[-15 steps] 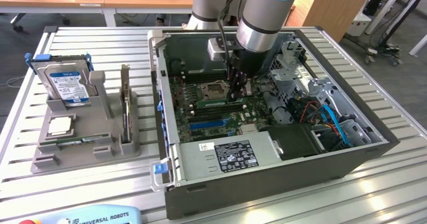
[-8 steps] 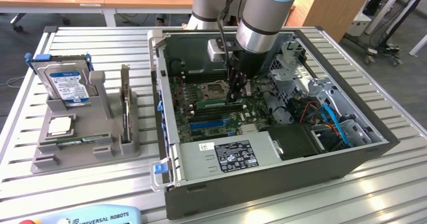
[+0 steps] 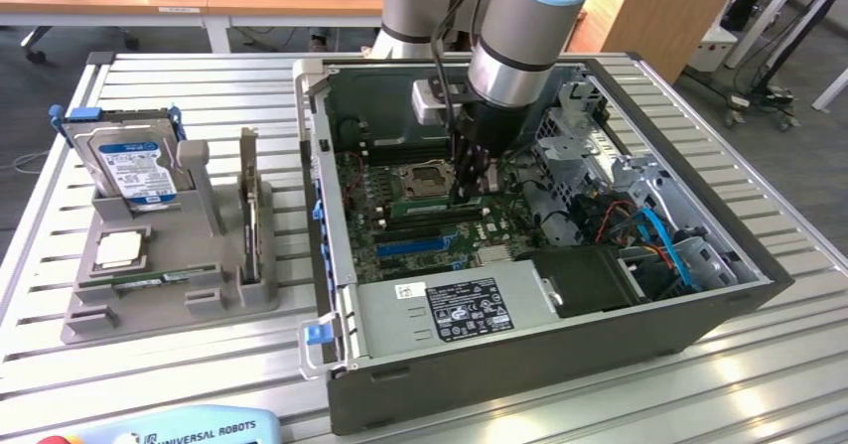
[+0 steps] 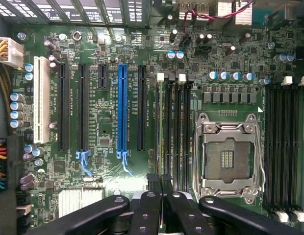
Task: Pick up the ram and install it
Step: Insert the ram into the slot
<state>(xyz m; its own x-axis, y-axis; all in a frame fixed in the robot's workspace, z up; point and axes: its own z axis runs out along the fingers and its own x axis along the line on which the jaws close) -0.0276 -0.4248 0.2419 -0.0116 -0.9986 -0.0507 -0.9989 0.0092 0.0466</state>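
My gripper [image 3: 467, 198] reaches down into the open computer case [image 3: 342, 310], over the motherboard beside the empty processor socket [image 3: 427, 178]. It is shut on the ram [image 3: 424, 209], a thin green stick that juts toward the exterior view's left from the fingertips, just above the board. In the wrist view the gripper [image 4: 159, 180] has its black fingertips close together over the row of black memory slots [image 4: 174, 127], next to the socket [image 4: 229, 156]. The fingers hide only part of the stick there. Another green ram stick [image 3: 149, 280] lies flat in the grey tray [image 3: 173, 310].
The tray at the exterior view's left also holds a blue-labelled hard drive [image 3: 133, 166], a square silver processor chip [image 3: 119, 249] and an upright card [image 3: 248, 201]. Cables and a drive cage [image 3: 623, 216] crowd the case's right side. A pendant [image 3: 186, 429] lies at the front edge.
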